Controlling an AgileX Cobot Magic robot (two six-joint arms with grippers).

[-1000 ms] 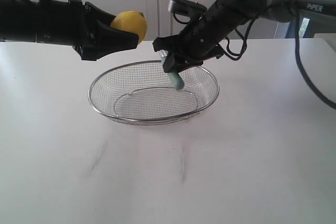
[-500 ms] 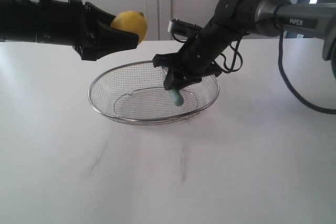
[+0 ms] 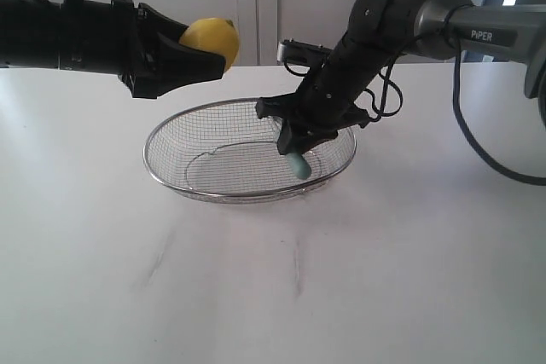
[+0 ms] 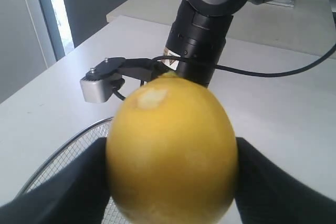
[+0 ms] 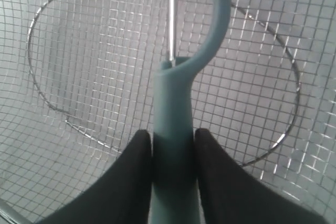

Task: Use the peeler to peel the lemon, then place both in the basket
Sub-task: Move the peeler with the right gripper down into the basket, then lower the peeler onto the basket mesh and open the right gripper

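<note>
My left gripper [image 3: 205,50] is shut on the yellow lemon [image 3: 211,40] and holds it in the air above the far left rim of the wire mesh basket [image 3: 162,170]. In the left wrist view the lemon [image 4: 170,148] fills the space between the two black fingers [image 4: 63,187], with a pale scraped patch near its top. My right gripper [image 3: 288,135] is shut on the teal handle of the peeler [image 3: 298,164], low inside the basket's right half. The right wrist view shows the peeler [image 5: 173,129] clamped between the fingers [image 5: 131,177], its loop head and blade pointing up, away from the mesh floor [image 5: 94,66].
The basket stands on a white table [image 3: 273,279] with faint grey smudges in front of it. White cabinet doors stand behind the table. The right arm's cables [image 3: 495,151] hang over the table on the right.
The right gripper has moved down and slightly right with the peeler, deeper into the basket. The left gripper and lemon have stayed still.
</note>
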